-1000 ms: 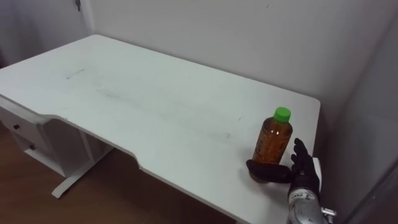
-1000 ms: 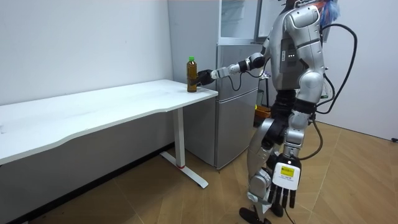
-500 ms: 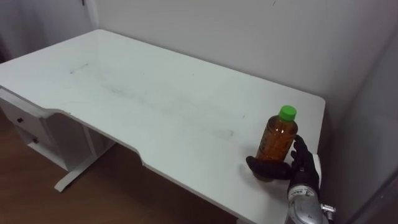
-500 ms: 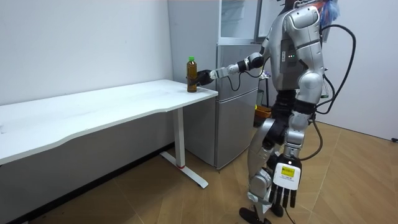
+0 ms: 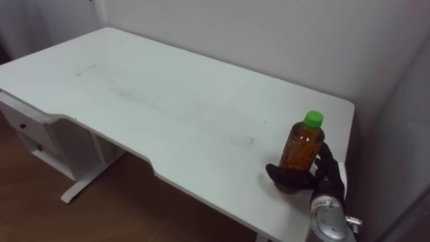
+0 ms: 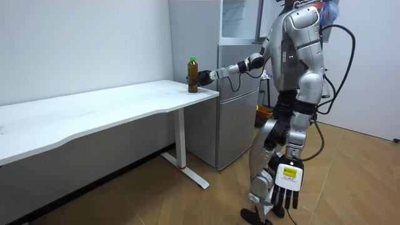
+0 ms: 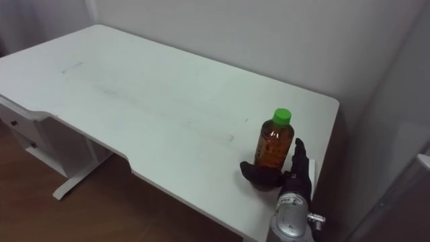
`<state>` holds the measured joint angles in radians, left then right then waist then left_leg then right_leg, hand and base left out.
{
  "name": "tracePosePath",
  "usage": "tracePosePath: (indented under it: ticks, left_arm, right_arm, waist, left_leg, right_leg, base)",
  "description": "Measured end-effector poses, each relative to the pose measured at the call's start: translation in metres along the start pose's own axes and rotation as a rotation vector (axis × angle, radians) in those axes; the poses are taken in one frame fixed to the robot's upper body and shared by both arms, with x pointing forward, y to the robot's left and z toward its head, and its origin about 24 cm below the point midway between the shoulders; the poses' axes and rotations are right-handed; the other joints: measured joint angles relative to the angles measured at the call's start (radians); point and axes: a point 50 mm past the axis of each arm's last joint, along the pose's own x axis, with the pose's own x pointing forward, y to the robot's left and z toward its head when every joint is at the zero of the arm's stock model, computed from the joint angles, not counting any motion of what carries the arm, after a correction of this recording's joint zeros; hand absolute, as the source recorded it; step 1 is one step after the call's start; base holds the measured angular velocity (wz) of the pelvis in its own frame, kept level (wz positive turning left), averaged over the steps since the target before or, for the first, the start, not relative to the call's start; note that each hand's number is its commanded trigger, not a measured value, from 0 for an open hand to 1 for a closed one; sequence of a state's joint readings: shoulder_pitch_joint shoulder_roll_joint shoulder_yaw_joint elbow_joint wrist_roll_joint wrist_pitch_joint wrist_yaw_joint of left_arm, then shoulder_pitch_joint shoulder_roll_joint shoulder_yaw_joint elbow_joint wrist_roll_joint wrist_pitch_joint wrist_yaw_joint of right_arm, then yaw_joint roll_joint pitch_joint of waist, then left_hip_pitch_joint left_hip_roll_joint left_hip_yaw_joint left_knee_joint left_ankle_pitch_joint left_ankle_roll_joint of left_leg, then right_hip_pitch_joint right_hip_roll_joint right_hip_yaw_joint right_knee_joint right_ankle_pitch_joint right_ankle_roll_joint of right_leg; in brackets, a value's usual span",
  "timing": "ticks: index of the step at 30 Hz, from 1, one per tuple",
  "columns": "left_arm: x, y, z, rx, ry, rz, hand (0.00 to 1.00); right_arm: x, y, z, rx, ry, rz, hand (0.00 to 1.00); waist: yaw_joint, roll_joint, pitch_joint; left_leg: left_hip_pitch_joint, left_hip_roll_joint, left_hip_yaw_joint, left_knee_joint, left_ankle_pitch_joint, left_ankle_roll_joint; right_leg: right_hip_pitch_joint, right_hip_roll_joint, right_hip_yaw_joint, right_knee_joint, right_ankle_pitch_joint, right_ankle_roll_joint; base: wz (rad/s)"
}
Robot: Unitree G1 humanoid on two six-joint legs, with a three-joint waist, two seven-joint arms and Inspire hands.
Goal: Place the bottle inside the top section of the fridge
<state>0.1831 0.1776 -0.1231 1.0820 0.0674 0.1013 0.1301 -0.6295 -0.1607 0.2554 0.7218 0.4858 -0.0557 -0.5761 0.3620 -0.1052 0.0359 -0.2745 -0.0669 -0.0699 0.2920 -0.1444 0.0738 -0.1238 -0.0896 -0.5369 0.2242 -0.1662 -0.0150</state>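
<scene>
The right hand (image 5: 328,181) reaches out on a nearly straight arm over the corner of the table (image 5: 168,101), thumb hooked round the foot of the bottle (image 5: 304,149) and fingers upright against its right side, so the bottle stands on the table inside this grasp. The room view adds the fridge (image 6: 240,106) just behind that arm, and the left hand (image 6: 286,187) hanging by the leg, fingers straight

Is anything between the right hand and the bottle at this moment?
Nothing visible. The right hand is at the bottle on the table corner, thumb curled round its base, fingers behind it. Left hand hangs open at the robot's side.
</scene>
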Motion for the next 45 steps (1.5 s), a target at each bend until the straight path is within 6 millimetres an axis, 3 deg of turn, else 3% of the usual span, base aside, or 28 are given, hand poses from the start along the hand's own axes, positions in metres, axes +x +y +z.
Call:
tracePosePath:
  ticks: [5, 6, 7, 30, 38, 41, 45]
  left_arm:
    - [0.0, 0.0, 0.003, 0.0, -0.012, 0.0, 0.0]
    - [0.0, 0.0, 0.004, 0.0, -0.015, 0.0, 0.0]
    - [0.0, 0.0, 0.004, 0.0, -0.014, 0.0, 0.0]
    - [0.001, 0.002, 0.007, -0.003, -0.027, 0.004, 0.0]
    - [0.001, 0.003, 0.002, -0.022, -0.016, 0.001, 0.0]
    - [0.0, 0.004, -0.005, -0.052, 0.002, 0.009, 0.0]
    - [-0.002, 0.007, -0.016, -0.14, 0.025, 0.019, 0.0]
  right_arm:
    - [0.001, 0.001, 0.003, -0.016, -0.015, 0.007, 0.0]
    - [0.002, 0.002, 0.004, -0.018, -0.016, 0.006, 0.58]
    - [0.002, 0.002, 0.004, -0.019, -0.015, 0.006, 1.0]
    - [0.002, 0.01, 0.001, -0.021, 0.008, 0.091, 1.0]
    - [0.001, 0.014, 0.001, 0.022, 0.049, 0.13, 1.0]
    - [-0.002, 0.016, 0.001, 0.048, 0.059, 0.157, 1.0]
    - [-0.02, 0.015, 0.023, 0.102, -0.06, 0.295, 1.0]
  waist:
    - [0.0, -0.008, 0.0014]
    - [0.0, -0.008, 0.0021]
    - [0.0, -0.008, 0.0022]
    - [0.007, -0.006, 0.0068]
    - [0.01, -0.008, 0.0052]
    - [0.002, -0.008, 0.0045]
    - [-0.031, -0.004, 0.0011]
  left_leg:
    - [-0.016, 0.0, 0.002, 0.008, 0.0, 0.0]
    - [-0.018, 0.0, 0.001, 0.01, 0.0, 0.0]
    - [-0.018, 0.0, 0.001, 0.01, 0.0, 0.0]
    - [-0.011, -0.002, -0.002, 0.008, 0.0, 0.001]
    - [-0.009, -0.001, 0.009, 0.01, -0.001, 0.001]
    - [0.01, 0.002, 0.018, 0.011, -0.002, 0.004]
    - [0.033, 0.009, 0.054, 0.003, -0.005, 0.008]
  right_leg:
    - [-0.017, -0.001, 0.003, 0.007, -0.001, -0.001]
    - [-0.02, -0.002, 0.003, 0.012, -0.001, -0.002]
    - [-0.02, -0.003, 0.003, 0.013, -0.001, -0.002]
    - [-0.011, -0.005, 0.001, 0.014, -0.005, -0.002]
    - [-0.014, -0.005, 0.013, 0.013, -0.006, 0.0]
    - [0.003, -0.004, 0.015, 0.009, -0.004, 0.002]
    - [0.014, -0.003, 0.042, 0.009, -0.002, 0.005]
  base:
    - [0.0]
    - [0.0]
    - [0.0]
    - [0.0]
    - [-0.03]
    - [-0.02]
    - [-0.08]
